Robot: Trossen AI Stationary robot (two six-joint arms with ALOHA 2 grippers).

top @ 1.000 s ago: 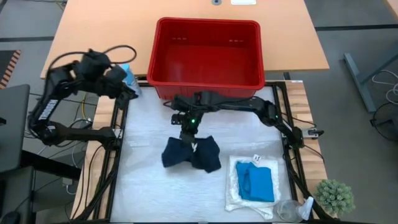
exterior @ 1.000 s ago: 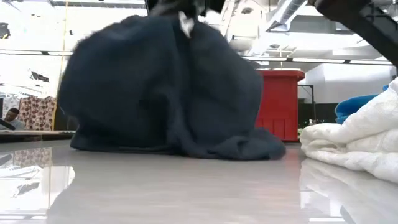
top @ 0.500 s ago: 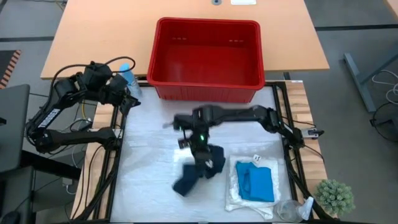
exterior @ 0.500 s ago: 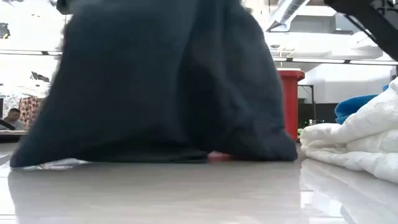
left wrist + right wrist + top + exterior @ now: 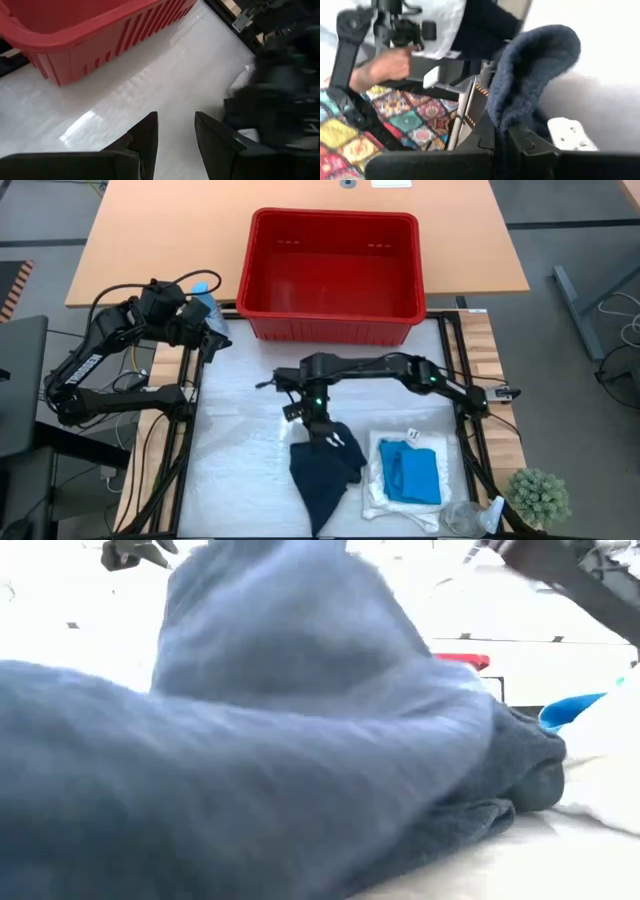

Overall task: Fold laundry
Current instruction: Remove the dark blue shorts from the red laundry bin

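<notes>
Your right gripper (image 5: 322,430) is clamped on the navy garment (image 5: 322,475), whose length trails toward the table's near edge; the left gripper (image 5: 212,340), fingers apart, waits at the far-left corner.

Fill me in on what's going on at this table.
The right gripper is shut on the dark garment, which trails from it across the white table. The left gripper waits empty near the red basket. The blue garment lies on the cream cloth to the right.
</notes>
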